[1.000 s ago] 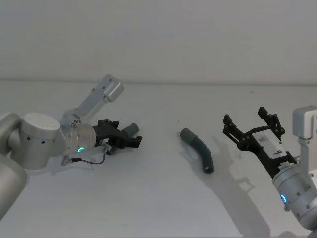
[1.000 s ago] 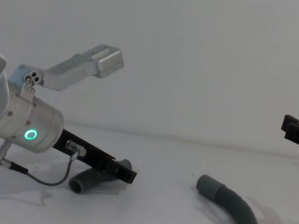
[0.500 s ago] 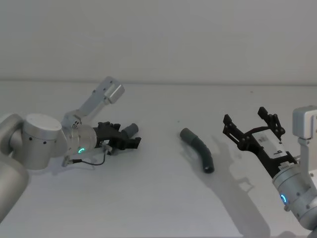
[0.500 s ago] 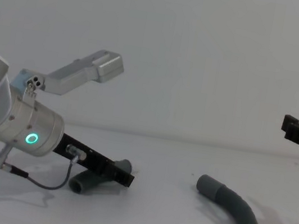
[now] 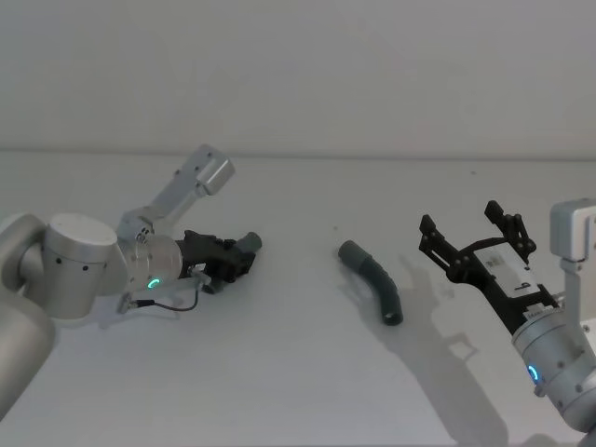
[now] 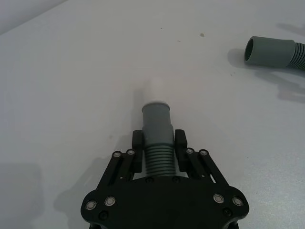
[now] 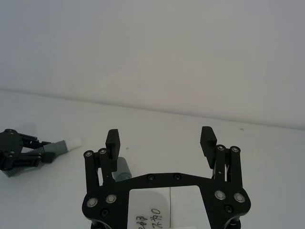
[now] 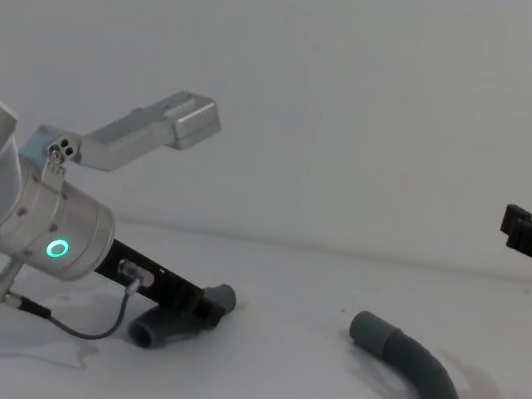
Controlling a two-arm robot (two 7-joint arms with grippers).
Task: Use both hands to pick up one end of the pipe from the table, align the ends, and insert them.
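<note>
Left claw (image 6: 158, 142) is closed on the left hose piece (image 6: 158, 160), pads on the ribs just behind its smooth cuff (image 6: 156, 121). The white band (image 6: 153, 89) at the tip points away from the wrist, toward the middle of the worktop (image 5: 279, 372). From the chest view the cuff end is tilted up while the ribbed tail looks to touch the surface; cannot tell whether the piece is fully clear. Right claw (image 7: 160, 137) is spread wide and holds nothing. It hovers above the worktop to the right of the right hose piece (image 5: 374, 281), which lies flat and free with its open cuff (image 5: 352, 251) turned toward the left arm. Risks as I judge them follow. The free piece is round and curved, so pads closing off-centre could roll or spin it aside. A grasp far back on the ribbed end would let the cuff sag, and the two ends would then meet at an angle. The left grip sits on flexible ribs, so a lift or an end-on push may let the hose pivot or slide between the pads and turn the white band off axis. Mating needs both cuffs on one line; a tilted approach would likely jam rim on rim or buckle the hose. The loose cable (image 8: 74, 323) under the left wrist hangs near the ribbed tail and might drag it.
</note>
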